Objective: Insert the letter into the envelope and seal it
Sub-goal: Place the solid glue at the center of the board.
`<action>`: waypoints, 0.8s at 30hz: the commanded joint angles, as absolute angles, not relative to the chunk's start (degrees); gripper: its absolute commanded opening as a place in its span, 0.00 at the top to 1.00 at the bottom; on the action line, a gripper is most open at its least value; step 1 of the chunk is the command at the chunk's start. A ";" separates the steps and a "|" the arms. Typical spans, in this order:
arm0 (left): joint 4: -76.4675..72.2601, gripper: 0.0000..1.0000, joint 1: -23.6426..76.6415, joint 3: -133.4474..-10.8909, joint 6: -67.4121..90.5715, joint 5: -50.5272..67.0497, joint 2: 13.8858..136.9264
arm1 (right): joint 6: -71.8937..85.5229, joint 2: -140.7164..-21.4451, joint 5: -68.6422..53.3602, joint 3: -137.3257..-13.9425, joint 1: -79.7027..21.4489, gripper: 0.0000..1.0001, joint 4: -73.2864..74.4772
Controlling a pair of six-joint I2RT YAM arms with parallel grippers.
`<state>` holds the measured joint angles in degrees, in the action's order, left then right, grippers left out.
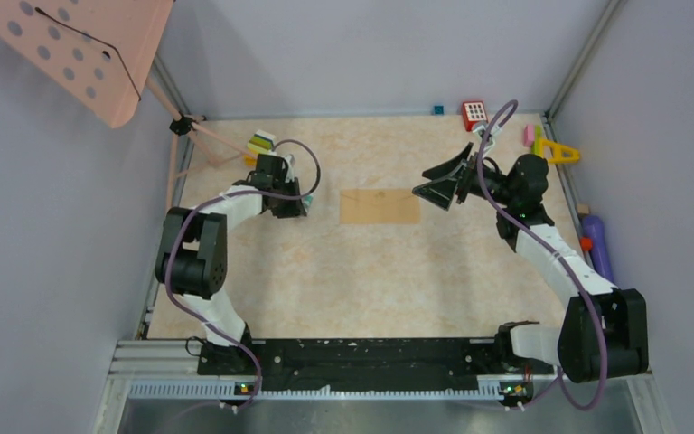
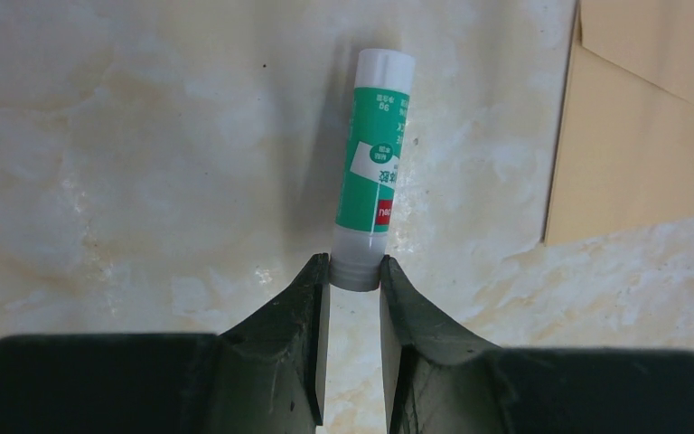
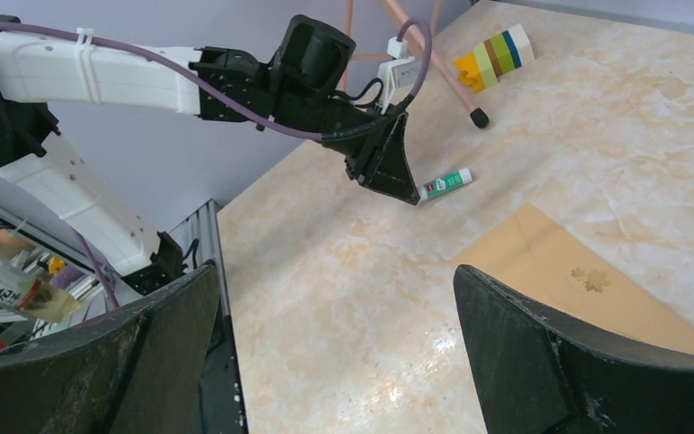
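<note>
Envelope [image 1: 379,206] lay flat at mid-bench [image 1: 325,280], between the hands.
Left hand [image 2: 354,280] clamped glue stick [image 2: 375,167] by its end; right hand [image 1: 436,181] gaped wide near envelope's right edge; blocks [image 1: 260,143] behind left hand.

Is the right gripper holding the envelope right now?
No, the right gripper stands wide open and empty, while the envelope lies flat on the table.

place: robot lab cell | evidence: two bolted arms [image 1: 201,253], grey partition walls [image 1: 343,54], aluminium rail [image 1: 370,391]
</note>
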<state>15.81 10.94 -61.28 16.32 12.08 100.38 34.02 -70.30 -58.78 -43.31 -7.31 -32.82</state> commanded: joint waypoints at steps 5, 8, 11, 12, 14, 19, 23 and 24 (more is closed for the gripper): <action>15.29 0.96 13.39 -62.61 18.62 6.23 102.34 | 32.68 -69.91 -60.20 -46.23 -6.65 0.01 -33.85; 15.12 0.91 13.45 -62.70 19.25 6.40 102.94 | 32.65 -69.62 -60.16 -46.14 -6.65 0.01 -33.82; 15.03 0.85 13.45 -62.81 19.80 7.01 103.46 | 32.54 -69.55 -60.13 -46.14 -6.68 0.01 -33.74; 14.96 0.83 13.49 -62.89 19.86 7.17 103.57 | 32.59 -69.65 -60.12 -46.14 -6.66 0.01 -33.68; 15.04 0.78 13.46 -63.09 20.01 7.53 103.78 | 32.62 -69.66 -60.11 -46.14 -6.60 0.01 -33.83; 14.86 0.55 13.49 -63.19 20.30 8.64 103.89 | 32.69 -69.69 -60.12 -46.23 -6.64 0.01 -33.81; 14.81 0.41 13.51 -63.06 20.39 9.32 103.64 | 32.61 -69.81 -60.11 -46.23 -6.67 0.01 -33.83; 14.79 0.39 13.51 -62.98 20.39 9.44 103.56 | 32.62 -69.86 -60.12 -46.30 -6.62 0.01 -33.77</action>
<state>15.03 13.52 -62.13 20.05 9.19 102.80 33.56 -70.30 -59.66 -43.31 -7.31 -32.51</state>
